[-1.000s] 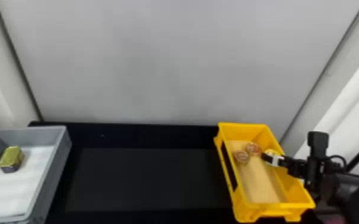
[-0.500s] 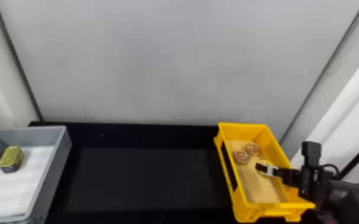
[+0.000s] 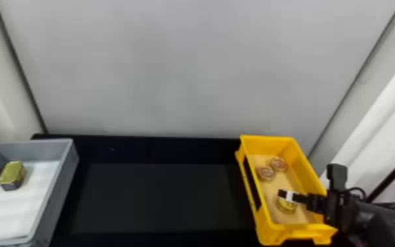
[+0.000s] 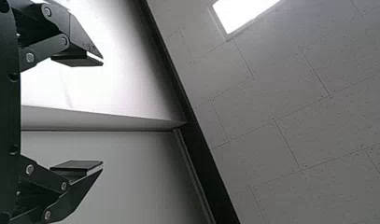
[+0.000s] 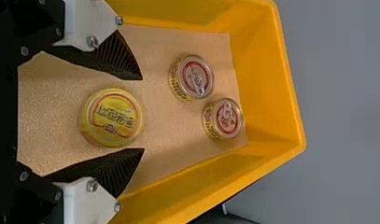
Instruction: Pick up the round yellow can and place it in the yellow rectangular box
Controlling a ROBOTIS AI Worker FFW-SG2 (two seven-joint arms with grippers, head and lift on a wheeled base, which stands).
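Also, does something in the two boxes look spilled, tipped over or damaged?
Nothing stands out. In the yellow box, the round yellow can and two smaller cans rest lids up, no dent or spill visible; the gold-lidded tin sits in the grey box.

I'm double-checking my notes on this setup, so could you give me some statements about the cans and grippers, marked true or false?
1. The round yellow can is inside the yellow rectangular box. True.
2. The right gripper is clamped on the round yellow can. False: its fingers stand apart, one on each side of the can, with liner showing between.
3. The two small red-topped cans are in the gray box. False: they are in the yellow box; the gray box holds a block-shaped tin.
4. The left gripper is open and empty. True.
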